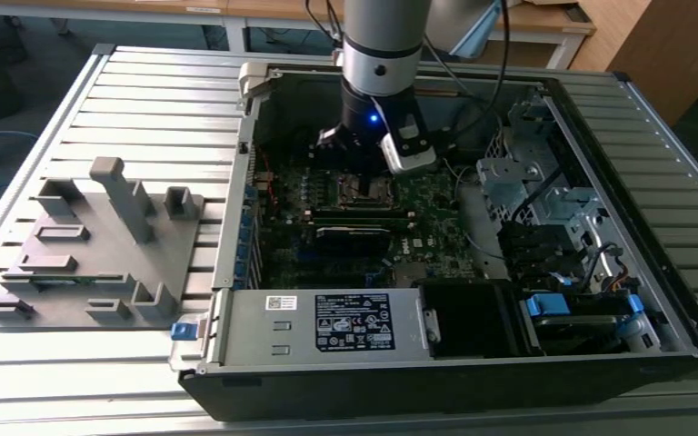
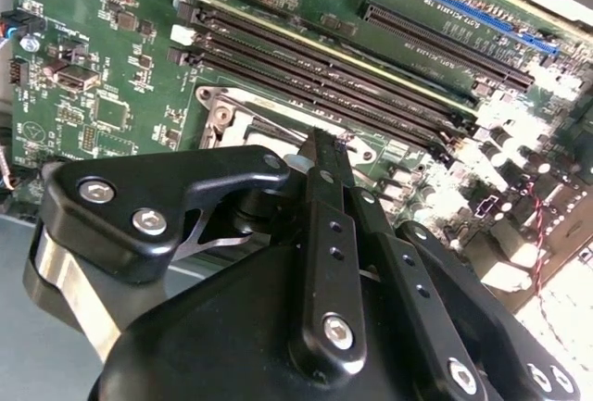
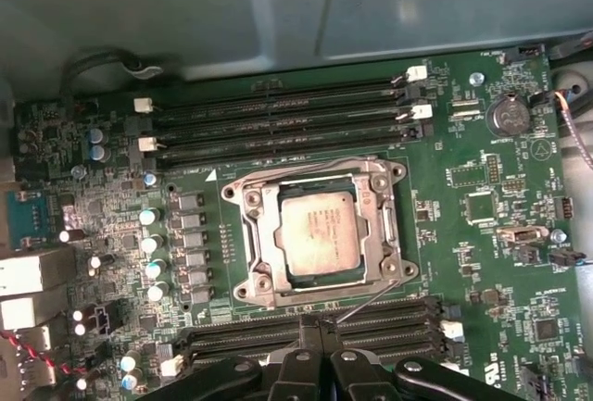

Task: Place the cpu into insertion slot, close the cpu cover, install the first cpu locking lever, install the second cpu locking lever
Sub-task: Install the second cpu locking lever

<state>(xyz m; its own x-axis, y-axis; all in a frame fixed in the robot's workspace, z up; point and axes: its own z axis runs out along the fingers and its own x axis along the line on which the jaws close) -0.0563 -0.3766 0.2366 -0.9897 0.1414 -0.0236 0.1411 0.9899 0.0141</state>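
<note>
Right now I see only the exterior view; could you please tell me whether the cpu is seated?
Observer: Yes. In the first wrist view the cpu lies flat, square to the board.
Operator: Thank you. Is the cover down?
Observer: It is. The cover lies flat around the cpu, whose top shows through its window.
Operator: And the gripper?
Observer: In the first wrist view the gripper has its fingertips together just off the cover's edge. A thin wire lever slants from the cover's corner toward them. I cannot tell whether they hold it.
</note>
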